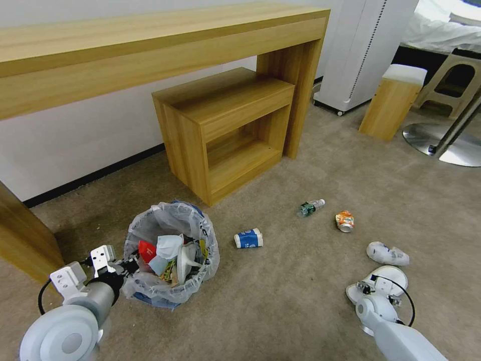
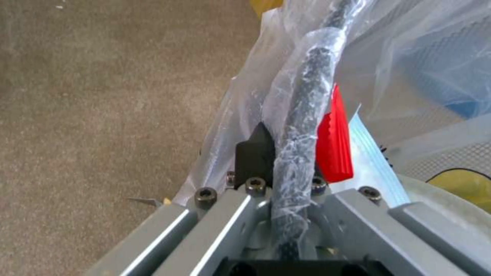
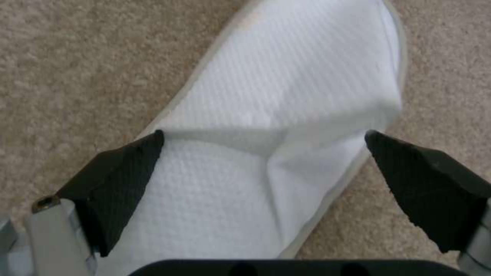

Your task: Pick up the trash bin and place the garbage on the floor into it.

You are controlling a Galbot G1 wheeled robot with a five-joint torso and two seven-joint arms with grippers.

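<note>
The trash bin (image 1: 170, 250), lined with a crinkled white bag, stands on the beige floor (image 1: 280, 291) with red, white and yellow garbage inside. My left gripper (image 1: 131, 264) is shut on the bin's bag-wrapped rim (image 2: 302, 126), one black finger (image 2: 256, 149) outside it. A white slipper (image 3: 286, 126) lies flat between the fingers of my open right gripper (image 3: 263, 172), which hovers over it (image 1: 388, 276) at the lower right. A second slipper (image 1: 387, 253), an orange can (image 1: 344, 221), a small bottle (image 1: 310, 207) and a blue-white cup (image 1: 248, 238) lie scattered on the carpet.
A long wooden desk (image 1: 150, 45) with a low wooden shelf unit (image 1: 225, 125) under it stands behind the bin. A white appliance (image 1: 363, 50), a small wooden stool (image 1: 393, 100) and a round metal base (image 1: 443, 143) sit at the far right.
</note>
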